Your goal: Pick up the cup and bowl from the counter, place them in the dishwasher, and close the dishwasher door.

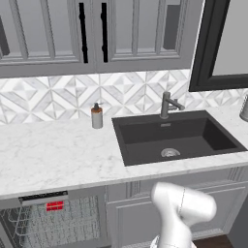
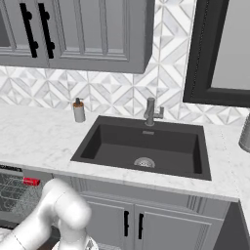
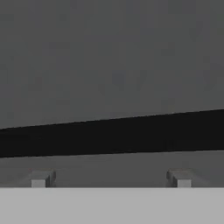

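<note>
The hand view looks closely at the dark grey dishwasher door (image 3: 109,57), with its long black bar handle (image 3: 109,133) running across. My gripper (image 3: 109,179) is open just short of that handle, fingertips (image 3: 39,179) wide apart with nothing between them. Under the white marble counter (image 1: 58,150) the dishwasher (image 1: 53,223) stands open, showing grey wire racks and its black control strip (image 1: 43,197). A red shape on the dishwasher, its display (image 1: 54,206), also appears in the right base view. The bowl is out of view.
A brown-and-grey soap dispenser (image 1: 97,116) stands on the counter left of the black sink (image 1: 174,138) and its faucet (image 1: 168,104). Grey panelled cabinets (image 2: 161,224) sit under the sink. My white arm (image 1: 181,213) bends low in front of them.
</note>
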Controlling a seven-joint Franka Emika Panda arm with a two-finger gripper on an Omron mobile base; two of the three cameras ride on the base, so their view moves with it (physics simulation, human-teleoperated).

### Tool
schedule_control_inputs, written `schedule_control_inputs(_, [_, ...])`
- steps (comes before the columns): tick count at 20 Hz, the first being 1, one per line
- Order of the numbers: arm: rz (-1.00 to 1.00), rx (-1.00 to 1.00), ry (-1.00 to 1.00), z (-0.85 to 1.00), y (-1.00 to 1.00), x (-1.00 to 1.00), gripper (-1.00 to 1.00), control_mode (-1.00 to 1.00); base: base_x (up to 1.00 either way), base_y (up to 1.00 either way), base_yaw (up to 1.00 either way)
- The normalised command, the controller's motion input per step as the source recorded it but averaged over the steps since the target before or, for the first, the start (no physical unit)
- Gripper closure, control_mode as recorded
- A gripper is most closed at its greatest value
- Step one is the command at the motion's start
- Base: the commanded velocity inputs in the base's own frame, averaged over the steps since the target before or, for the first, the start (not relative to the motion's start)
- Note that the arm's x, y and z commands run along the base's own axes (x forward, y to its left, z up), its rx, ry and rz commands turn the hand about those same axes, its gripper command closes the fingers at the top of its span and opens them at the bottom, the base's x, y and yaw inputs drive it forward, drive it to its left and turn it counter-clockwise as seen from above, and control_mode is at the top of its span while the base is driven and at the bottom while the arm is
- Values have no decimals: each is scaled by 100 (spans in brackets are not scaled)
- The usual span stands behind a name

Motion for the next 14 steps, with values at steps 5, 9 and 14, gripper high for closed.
schedule_control_inputs(5, [-4, 3, -60, -4, 0, 100, -100, -100, 0, 0, 0])
schedule_control_inputs(9, [-16, 4, -38, -26, 0, 100, -100, -100, 0, 0, 0])
schedule_control_inputs(14, [-15, 1, -19, -46, 0, 97, -100, -100, 0, 0, 0])
